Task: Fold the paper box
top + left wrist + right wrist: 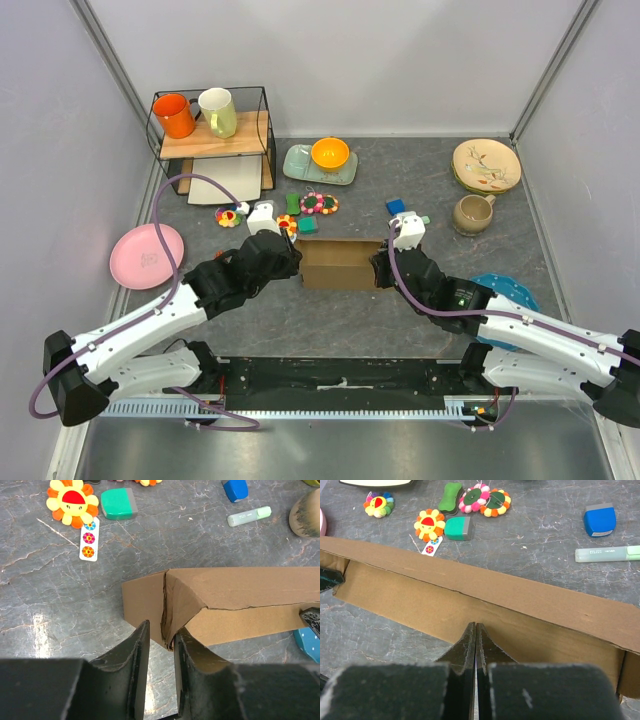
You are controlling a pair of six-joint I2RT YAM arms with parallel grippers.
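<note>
The paper box (340, 263) is a brown cardboard box standing half folded in the middle of the table. My left gripper (293, 262) is at its left end. In the left wrist view the gripper (161, 630) is slightly open. The box's (240, 600) torn corner edge sits between the fingertips, against the right finger. My right gripper (383, 268) is at the box's right end. In the right wrist view it (475, 626) is shut and empty, its tips against the box's (520, 600) long side wall.
Small toys (318, 203), a green block (307, 225), a blue eraser (396, 207) and a highlighter lie behind the box. A pink plate (146, 256) is at left, a blue plate (510, 293) at right. A wire shelf (212, 125) with mugs stands at back left. A brown mug (472, 213) is at back right.
</note>
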